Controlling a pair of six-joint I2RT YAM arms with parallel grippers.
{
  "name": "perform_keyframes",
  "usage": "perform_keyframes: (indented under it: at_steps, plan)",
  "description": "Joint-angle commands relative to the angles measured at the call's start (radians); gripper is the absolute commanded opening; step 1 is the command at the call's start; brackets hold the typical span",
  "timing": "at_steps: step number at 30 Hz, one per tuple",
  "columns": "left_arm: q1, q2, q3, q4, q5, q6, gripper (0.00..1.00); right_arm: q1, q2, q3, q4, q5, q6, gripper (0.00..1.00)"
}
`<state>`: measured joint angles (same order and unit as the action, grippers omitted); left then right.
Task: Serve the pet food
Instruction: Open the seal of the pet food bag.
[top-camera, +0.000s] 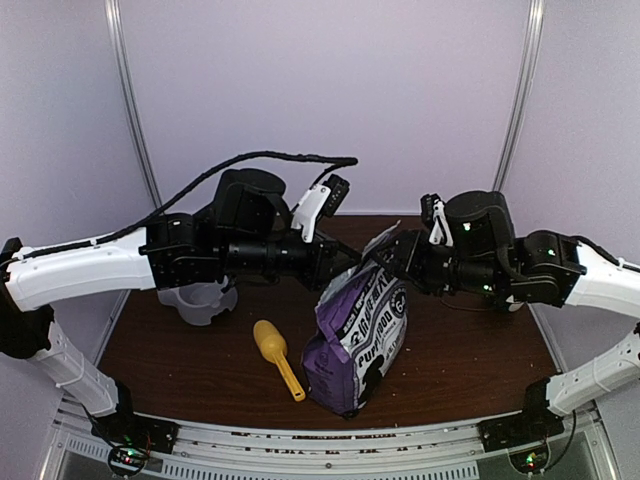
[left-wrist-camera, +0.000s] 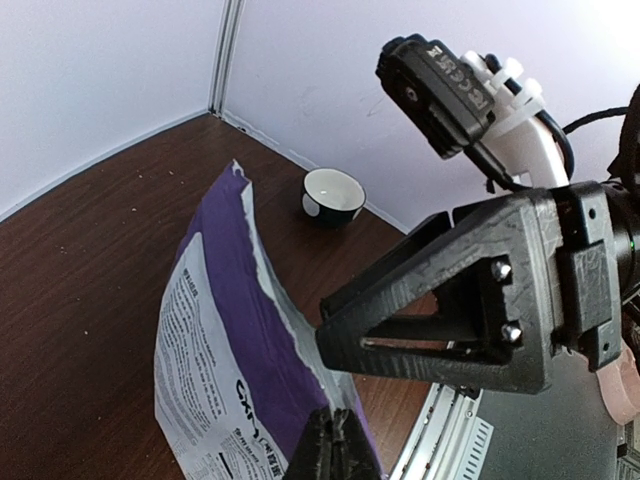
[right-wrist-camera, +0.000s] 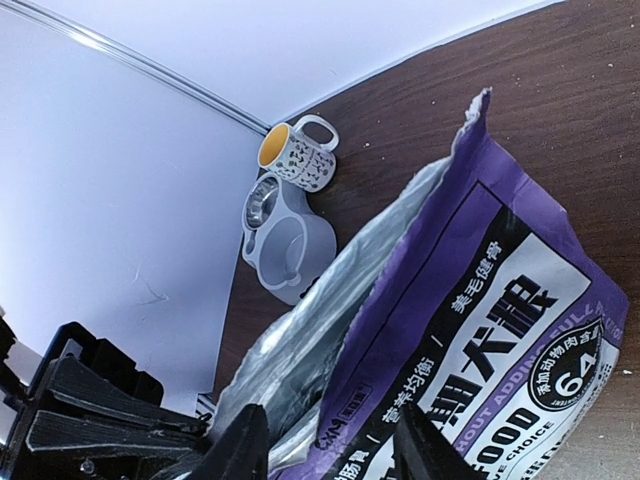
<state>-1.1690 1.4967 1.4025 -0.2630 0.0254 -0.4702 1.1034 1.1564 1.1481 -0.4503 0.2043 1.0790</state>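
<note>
My left gripper (left-wrist-camera: 333, 445) was pinched shut on the back lip of the upright puppy food bag (top-camera: 360, 330). My right gripper (right-wrist-camera: 335, 445), directly opposite, straddled the front lip half-wide, seemingly not yet gripping.

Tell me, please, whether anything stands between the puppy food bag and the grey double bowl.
The yellow scoop lies on the table between them, and the left arm stretches above the bowl.

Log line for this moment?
left tool shut on pet food bag rim | right tool open, straddling bag rim | yellow scoop lying on table
</note>
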Motion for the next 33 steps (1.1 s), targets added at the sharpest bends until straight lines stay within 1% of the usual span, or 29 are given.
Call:
perform_keyframes:
  at_steps: [1,7,9,11,13,16,18,23,28,31,33]
  plan:
    - [-0.015,-0.041,0.052,0.080,0.024,-0.005,0.00,-0.008,0.023,0.039,-0.001,0.000,-0.009,0.39]
    - [-0.015,-0.035,0.056,0.078,0.034,-0.005,0.00,-0.010,0.055,0.040,0.007,-0.003,-0.015,0.36]
    - [-0.015,-0.034,0.057,0.076,0.034,-0.005,0.00,-0.010,0.069,0.050,0.010,-0.011,-0.022,0.27]
    - [-0.015,-0.036,0.057,0.076,0.025,-0.004,0.00,-0.011,0.081,0.064,0.000,-0.010,-0.027,0.14]
    - [-0.014,-0.044,0.057,0.070,-0.013,-0.017,0.00,-0.010,0.078,0.068,-0.010,0.001,-0.030,0.01]
    - [-0.013,-0.059,0.066,0.031,-0.113,-0.028,0.00,-0.011,0.058,0.070,-0.028,0.019,-0.047,0.00]
    - [-0.007,-0.060,0.087,-0.011,-0.168,-0.028,0.00,-0.012,0.047,0.089,-0.080,0.029,-0.065,0.00]
    - [0.014,-0.055,0.124,-0.099,-0.240,-0.040,0.00,-0.013,0.003,0.134,-0.236,0.037,-0.097,0.00]
    - [0.018,-0.063,0.147,-0.169,-0.338,-0.024,0.00,-0.013,-0.079,0.115,-0.350,0.022,-0.085,0.00]
    - [0.019,-0.065,0.152,-0.176,-0.346,-0.012,0.00,-0.012,-0.123,0.094,-0.376,0.006,-0.073,0.00]
    - [0.019,-0.061,0.159,-0.162,-0.304,0.005,0.00,-0.013,-0.140,0.089,-0.384,-0.004,-0.071,0.00]
